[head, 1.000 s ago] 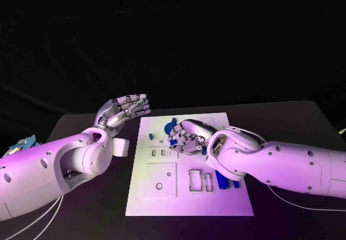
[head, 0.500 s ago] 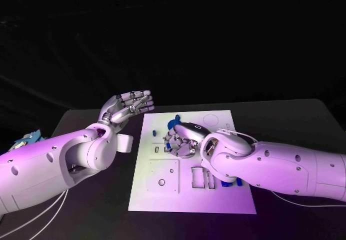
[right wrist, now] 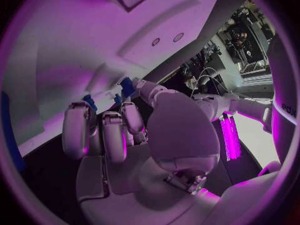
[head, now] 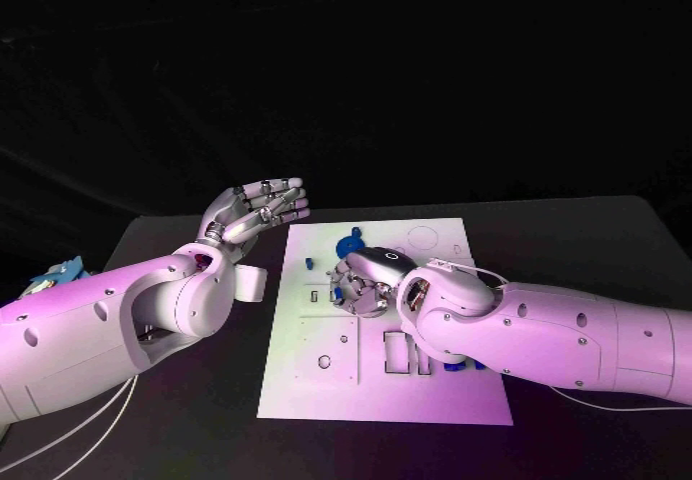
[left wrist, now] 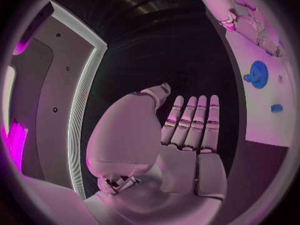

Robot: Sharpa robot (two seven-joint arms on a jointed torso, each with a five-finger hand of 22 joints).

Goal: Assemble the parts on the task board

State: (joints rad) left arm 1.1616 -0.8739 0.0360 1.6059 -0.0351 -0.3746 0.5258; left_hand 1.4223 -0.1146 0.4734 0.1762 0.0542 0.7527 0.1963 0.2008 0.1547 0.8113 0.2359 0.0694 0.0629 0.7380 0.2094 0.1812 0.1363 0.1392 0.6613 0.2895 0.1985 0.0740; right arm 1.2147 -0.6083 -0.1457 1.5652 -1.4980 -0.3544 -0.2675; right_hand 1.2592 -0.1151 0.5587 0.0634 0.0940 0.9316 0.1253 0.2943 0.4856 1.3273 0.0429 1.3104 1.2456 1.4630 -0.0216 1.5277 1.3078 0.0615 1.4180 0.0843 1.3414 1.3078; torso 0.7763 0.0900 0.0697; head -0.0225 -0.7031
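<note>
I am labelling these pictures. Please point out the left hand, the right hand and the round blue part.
left hand [head: 264, 208], head view, on its upright fingers.
right hand [head: 369, 277], head view, on its back, over the board.
round blue part [left wrist: 257, 74], left wrist view, on its disc face.

Dark counter [head: 577, 245] lying flat, reaching past the white plate [head: 382, 400] on every side. Plate sitting directly on the counter near its middle, long side running away from the robot. Small blue pieces [head: 351, 244] resting on the plate's far part, more blue [head: 459, 366] peeking out at its right edge. Bluish object [head: 55, 272] sitting at the counter's far left edge, too small to identify. White cables [head: 87, 425] trailing over the counter's near left corner.
</note>
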